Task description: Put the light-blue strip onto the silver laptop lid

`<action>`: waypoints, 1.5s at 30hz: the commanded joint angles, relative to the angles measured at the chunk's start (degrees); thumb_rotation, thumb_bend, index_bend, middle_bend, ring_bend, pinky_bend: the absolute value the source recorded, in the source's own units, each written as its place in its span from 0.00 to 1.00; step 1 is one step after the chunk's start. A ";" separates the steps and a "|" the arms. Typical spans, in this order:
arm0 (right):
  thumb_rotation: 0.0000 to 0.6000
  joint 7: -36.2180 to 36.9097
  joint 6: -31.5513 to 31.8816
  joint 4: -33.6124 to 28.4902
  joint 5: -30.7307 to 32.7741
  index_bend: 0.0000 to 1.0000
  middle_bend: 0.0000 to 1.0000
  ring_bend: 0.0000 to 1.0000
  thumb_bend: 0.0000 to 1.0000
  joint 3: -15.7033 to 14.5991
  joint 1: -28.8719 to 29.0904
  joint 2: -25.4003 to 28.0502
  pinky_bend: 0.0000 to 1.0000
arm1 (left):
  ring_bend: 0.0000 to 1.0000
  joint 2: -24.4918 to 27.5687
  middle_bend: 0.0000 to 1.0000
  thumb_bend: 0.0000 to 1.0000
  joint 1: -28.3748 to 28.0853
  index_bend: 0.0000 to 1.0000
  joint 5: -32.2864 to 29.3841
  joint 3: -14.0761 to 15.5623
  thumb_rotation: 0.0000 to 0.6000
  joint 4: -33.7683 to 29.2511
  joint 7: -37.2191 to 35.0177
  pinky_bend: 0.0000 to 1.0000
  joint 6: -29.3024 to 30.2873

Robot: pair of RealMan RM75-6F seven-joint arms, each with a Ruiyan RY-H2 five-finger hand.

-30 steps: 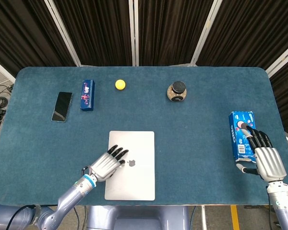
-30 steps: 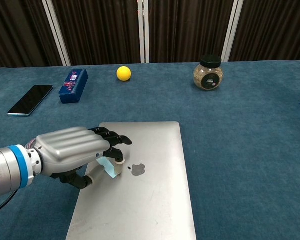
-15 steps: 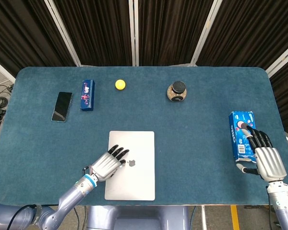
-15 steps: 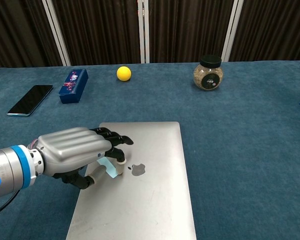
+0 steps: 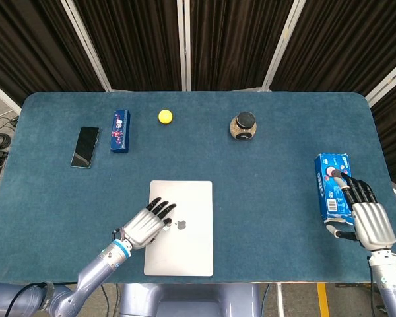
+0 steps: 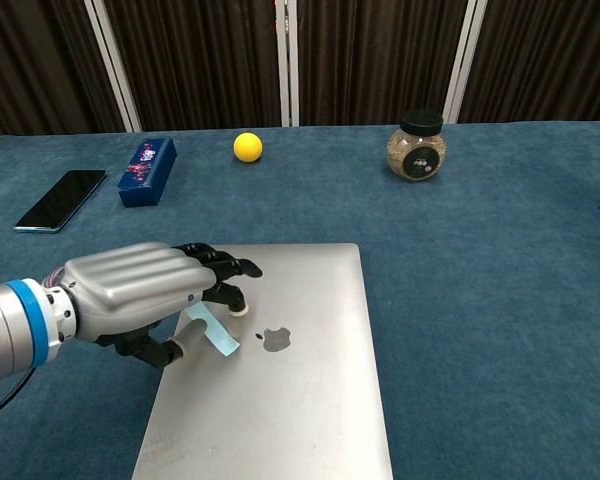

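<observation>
The silver laptop [image 5: 185,254] lies shut near the table's front edge, left of centre. The light-blue strip [image 6: 216,333] lies flat on the laptop's lid [image 6: 300,410], left of the logo, with its upper end hidden under my left hand [image 6: 140,298]. That hand hovers over the lid's left edge, its fingers [image 6: 225,270] spread above the strip and its thumb just left of it, gripping nothing. In the head view my left hand [image 5: 145,226] covers the strip. My right hand [image 5: 368,223] rests open at the right edge.
A blue cookie pack [image 5: 331,185] lies under my right fingertips. At the back stand a glass jar [image 6: 417,146], a yellow ball [image 6: 246,146], a dark-blue box [image 6: 146,158] and a phone [image 6: 60,200].
My left hand has risen slightly and its fingers have lifted, while the strip stays on the lid and shows more. The right hand has not moved.
</observation>
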 commanded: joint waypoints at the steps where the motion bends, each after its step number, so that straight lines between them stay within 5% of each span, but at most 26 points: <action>1: 1.00 -0.09 0.01 -0.06 -0.05 0.00 0.00 0.00 0.00 -0.01 -0.01 -0.02 0.00 | 0.00 0.31 0.00 0.77 0.10 0.32 -0.02 0.44 1.00 -0.24 -0.11 0.00 -0.30; 45: 1.00 0.65 0.02 -0.10 -0.03 0.00 0.00 0.00 0.00 0.33 -0.33 0.39 0.00 | 0.00 -2.39 0.00 0.78 -0.06 0.32 -1.19 0.50 1.00 2.19 0.68 0.00 -1.23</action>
